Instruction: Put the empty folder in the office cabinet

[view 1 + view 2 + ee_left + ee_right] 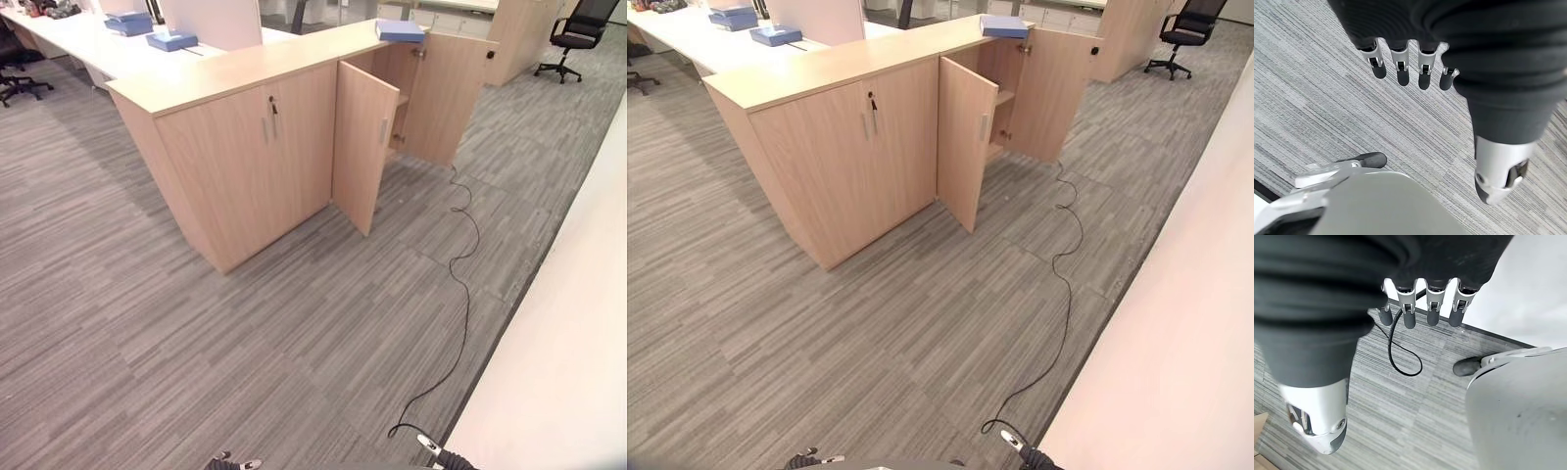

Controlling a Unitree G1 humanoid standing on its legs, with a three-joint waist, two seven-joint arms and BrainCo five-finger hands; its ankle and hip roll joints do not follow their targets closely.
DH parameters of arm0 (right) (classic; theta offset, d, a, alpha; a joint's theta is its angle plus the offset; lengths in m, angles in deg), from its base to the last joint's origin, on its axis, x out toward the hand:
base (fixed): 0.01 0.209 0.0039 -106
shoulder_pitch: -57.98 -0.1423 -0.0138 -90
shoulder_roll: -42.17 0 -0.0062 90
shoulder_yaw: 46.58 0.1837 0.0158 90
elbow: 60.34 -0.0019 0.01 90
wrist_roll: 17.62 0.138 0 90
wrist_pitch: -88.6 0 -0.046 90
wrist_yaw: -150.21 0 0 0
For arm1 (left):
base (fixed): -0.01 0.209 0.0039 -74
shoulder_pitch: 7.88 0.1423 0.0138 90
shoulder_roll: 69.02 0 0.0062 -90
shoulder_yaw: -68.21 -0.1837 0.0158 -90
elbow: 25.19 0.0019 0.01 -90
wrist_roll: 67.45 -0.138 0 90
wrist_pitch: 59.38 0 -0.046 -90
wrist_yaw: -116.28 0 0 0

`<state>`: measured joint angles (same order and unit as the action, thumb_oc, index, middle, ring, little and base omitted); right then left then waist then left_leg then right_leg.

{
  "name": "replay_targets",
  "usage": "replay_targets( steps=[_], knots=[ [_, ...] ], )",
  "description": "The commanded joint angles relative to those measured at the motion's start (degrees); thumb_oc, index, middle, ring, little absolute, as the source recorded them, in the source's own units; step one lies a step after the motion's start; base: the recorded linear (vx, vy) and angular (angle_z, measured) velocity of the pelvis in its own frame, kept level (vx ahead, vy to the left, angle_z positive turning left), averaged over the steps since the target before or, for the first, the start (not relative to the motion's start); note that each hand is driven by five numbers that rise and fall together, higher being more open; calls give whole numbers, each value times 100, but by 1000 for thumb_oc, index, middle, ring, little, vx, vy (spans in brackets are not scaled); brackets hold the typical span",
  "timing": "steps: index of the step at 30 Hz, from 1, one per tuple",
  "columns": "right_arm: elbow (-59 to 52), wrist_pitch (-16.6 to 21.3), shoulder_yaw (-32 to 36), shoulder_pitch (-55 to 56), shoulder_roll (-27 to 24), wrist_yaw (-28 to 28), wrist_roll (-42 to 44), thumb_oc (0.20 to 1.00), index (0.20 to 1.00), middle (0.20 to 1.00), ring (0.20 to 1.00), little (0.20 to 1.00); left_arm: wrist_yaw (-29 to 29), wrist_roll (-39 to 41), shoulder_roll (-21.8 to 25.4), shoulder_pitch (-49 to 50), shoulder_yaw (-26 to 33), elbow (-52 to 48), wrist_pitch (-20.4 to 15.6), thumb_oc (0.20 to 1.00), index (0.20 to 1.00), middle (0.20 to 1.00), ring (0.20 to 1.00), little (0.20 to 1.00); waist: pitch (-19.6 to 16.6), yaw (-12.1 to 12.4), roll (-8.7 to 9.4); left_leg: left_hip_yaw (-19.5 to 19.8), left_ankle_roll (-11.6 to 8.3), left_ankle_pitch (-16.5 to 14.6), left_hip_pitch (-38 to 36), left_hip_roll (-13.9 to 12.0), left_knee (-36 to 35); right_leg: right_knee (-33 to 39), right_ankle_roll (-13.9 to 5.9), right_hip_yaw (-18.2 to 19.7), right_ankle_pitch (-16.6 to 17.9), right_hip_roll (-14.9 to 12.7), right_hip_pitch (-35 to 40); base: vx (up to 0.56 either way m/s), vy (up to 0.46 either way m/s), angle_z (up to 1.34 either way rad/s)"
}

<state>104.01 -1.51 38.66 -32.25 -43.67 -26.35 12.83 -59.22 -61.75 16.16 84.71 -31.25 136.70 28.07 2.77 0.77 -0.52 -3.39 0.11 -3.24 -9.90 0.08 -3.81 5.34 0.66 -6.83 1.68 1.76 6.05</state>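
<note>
Both my left hand (1400,63) and right hand (1420,303) hang relaxed, empty; blue folder (400,30) lies atop the cabinet (294,137), above its open door (361,147).

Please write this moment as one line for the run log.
phase: approach | blue folder: on cabinet top | cabinet door: open | left hand: open, empty | right hand: open, empty

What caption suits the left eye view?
Blue folder lying on top of a wooden cabinet with its right-hand doors open.
</note>
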Motion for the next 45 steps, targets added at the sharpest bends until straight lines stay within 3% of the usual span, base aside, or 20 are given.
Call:
replay_targets(
  steps=[1,10,15,19,20,21,22,23,24,27,31,33,35,39,42,43,45],
  knots=[
    [257,163,-91,-206,128,-30,239,1000,1000,1000,1000,1000,65,-155,-56,-185,-67,317,-105,1000,1000,1000,1000,1000,11,49,157,99,-74,-205,121,129,-119,-34,-611,-187,-217,-345,94,0,0,0],
    [211,170,-47,-230,97,-78,361,1000,1000,1000,1000,1000,263,-202,19,-228,-29,294,-102,1000,1000,1000,1000,1000,102,29,175,108,-123,-197,80,81,-119,-34,-585,-220,-253,-331,134,23,-47,1],
    [201,207,-26,-307,58,-127,512,1000,1000,1000,1000,1000,409,-67,89,-346,36,249,-117,1000,1000,1000,1000,1000,306,23,243,41,-220,-154,64,-129,18,-63,-456,-180,-292,-243,159,29,-137,2],
    [223,240,-41,-390,11,-144,629,1000,1000,1000,1000,1000,413,136,137,-455,45,131,-193,1000,1000,1000,1000,1000,586,57,381,-112,-324,-354,777,-287,1532,-367,-252,-58,-475,-197,53,-30,-159,-12],
    [224,240,-40,-393,12,-144,629,1000,1000,1000,1000,1000,413,136,137,-458,45,131,-193,1000,1000,1000,1000,1000,581,54,375,-106,-325,-378,812,-296,1583,-372,-250,-61,-476,-190,41,-54,-179,-22],
    [231,253,-65,-463,-29,-169,649,1000,1000,1000,1000,1000,457,253,146,-525,59,17,-225,1000,1000,1000,1000,1000,775,128,389,45,-236,-88,1373,-320,2618,-466,-122,8,-507,-142,38,-34,-119,-28],
    [231,253,-64,-465,-27,-169,649,1000,1000,1000,1000,1000,457,253,148,-527,60,18,-225,1000,1000,1000,1000,1000,751,114,399,56,-235,-68,1403,-310,2608,-468,-122,-4,-504,-150,9,-44,-180,-45],
    [228,252,-93,-511,-55,-206,640,1000,1000,1000,1000,1000,519,386,135,-575,69,-52,-255,1000,1000,1000,1000,1000,828,162,411,260,-128,216,1900,-202,3044,-556,-62,43,-542,-115,-46,-16,-62,-47],
    [228,252,-93,-511,-54,-206,640,1000,1000,1000,1000,1000,519,387,136,-575,70,-52,-255,1000,1000,1000,1000,1000,815,154,409,268,-127,213,1922,-202,3058,-561,-62,36,-545,-113,-61,39,-58,-41],
    [269,270,-75,-490,-104,-242,582,1000,1000,1000,1000,1000,513,463,95,-508,87,-69,-280,1000,1000,1000,1000,1000,760,266,398,649,-112,148,2300,139,2415,-475,-118,278,-591,-97,28,132,32,-26],
    [262,295,-131,-470,-129,-263,446,1000,1000,1000,1000,1000,505,492,78,-460,98,18,-291,1000,1000,1000,1000,1000,734,416,211,1437,-301,978,2483,401,1148,-375,-116,645,-668,87,236,149,60,-53],
    [264,294,-166,-435,-102,-258,432,1000,1000,1000,1000,1000,500,506,72,-430,96,57,-292,1000,1000,1000,1000,1000,703,473,127,1673,-323,1111,2436,463,778,-379,-82,945,-720,222,334,191,115,-97],
    [283,291,-138,-351,-83,-226,431,1000,1000,1000,1000,1000,482,456,68,-372,83,108,-289,1000,1000,1000,1000,1000,556,419,148,1818,-286,1104,2206,487,674,-267,-102,1046,-736,187,387,207,163,-133],
    [304,241,-53,-343,-46,-186,449,1000,1000,1000,1000,1000,466,392,92,-404,77,144,-299,1000,1000,1000,1000,1000,358,351,201,1630,-102,843,2077,540,707,-186,-302,1309,-780,-55,390,189,257,-83],
    [294,209,-90,-500,-60,-109,226,1000,1000,1000,1000,1000,513,402,123,-397,189,127,-335,1000,1000,1000,1000,1000,219,472,174,1350,86,587,2023,569,684,-251,-579,1616,-692,-340,144,59,248,-69],
    [294,209,-88,-500,-60,-109,225,1000,1000,1000,1000,1000,514,402,124,-398,188,127,-335,1000,1000,1000,1000,1000,218,494,177,1328,89,581,2022,565,685,-254,-581,1638,-692,-342,138,20,262,-128],
    [252,210,-110,-711,-94,-75,4,1000,1000,1000,1000,1000,543,461,195,-440,351,147,-352,1000,1000,1000,1000,1000,238,669,87,846,164,403,1931,400,603,-732,-880,1319,-617,-739,-325,-15,163,-113]
  ],
)
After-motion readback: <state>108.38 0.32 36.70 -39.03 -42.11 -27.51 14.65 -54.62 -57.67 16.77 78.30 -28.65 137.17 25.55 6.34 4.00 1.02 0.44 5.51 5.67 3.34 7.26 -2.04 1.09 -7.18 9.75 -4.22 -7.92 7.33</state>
